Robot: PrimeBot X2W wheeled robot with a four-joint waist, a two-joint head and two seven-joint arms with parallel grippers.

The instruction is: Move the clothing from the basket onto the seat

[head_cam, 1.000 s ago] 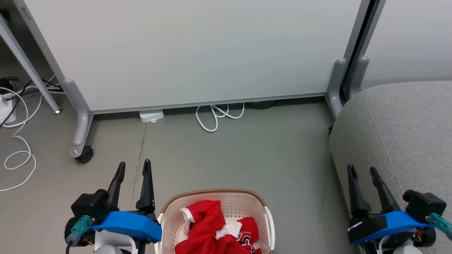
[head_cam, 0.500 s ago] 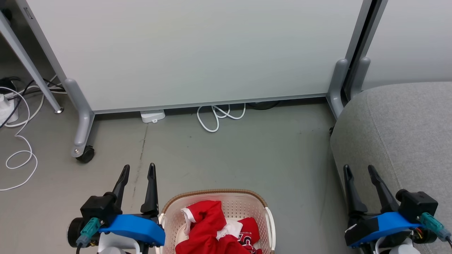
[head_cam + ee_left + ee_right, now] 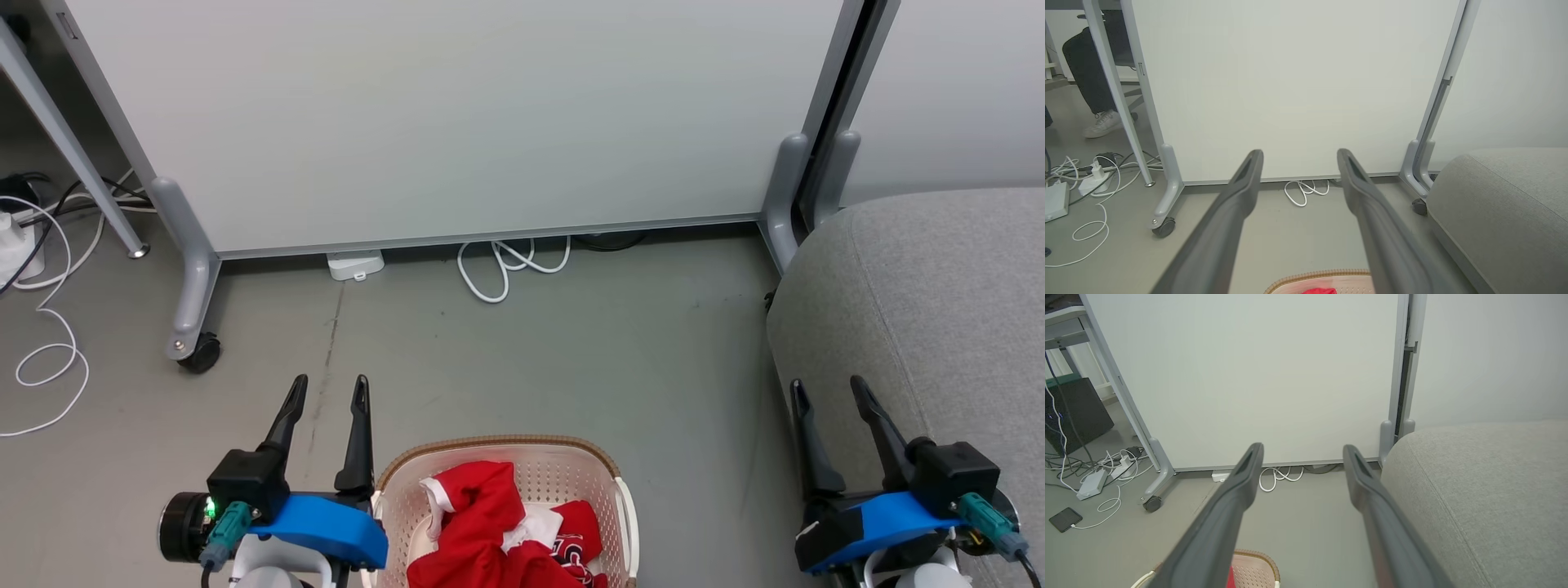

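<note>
The cream basket [image 3: 571, 457] with its brown rim stands on the floor at the bottom middle of the head view, and red clothing [image 3: 482, 523] with white trim lies bunched inside it. My left gripper [image 3: 329, 384] is open just left of the basket, above the floor, with nothing between its fingers. At the lower right my right gripper [image 3: 826, 385] is open too, by the left edge of the grey seat [image 3: 939, 294]. The left wrist view catches the basket's rim [image 3: 1323, 275] under the left gripper [image 3: 1299, 153], the seat [image 3: 1506, 212] at right. The right gripper [image 3: 1302, 448] frames floor beside the seat [image 3: 1486, 490].
A white partition on grey wheeled feet [image 3: 192, 302] closes off the far side. White cable loops [image 3: 502, 265] lie under it, more cables [image 3: 41, 343] and a power strip at far left. A person's leg and shoe [image 3: 1098, 118] are behind the partition's left side.
Both grippers have stayed open. The left one has drifted slightly right toward the basket and the right one slightly lower left; the camera has shifted a little.
</note>
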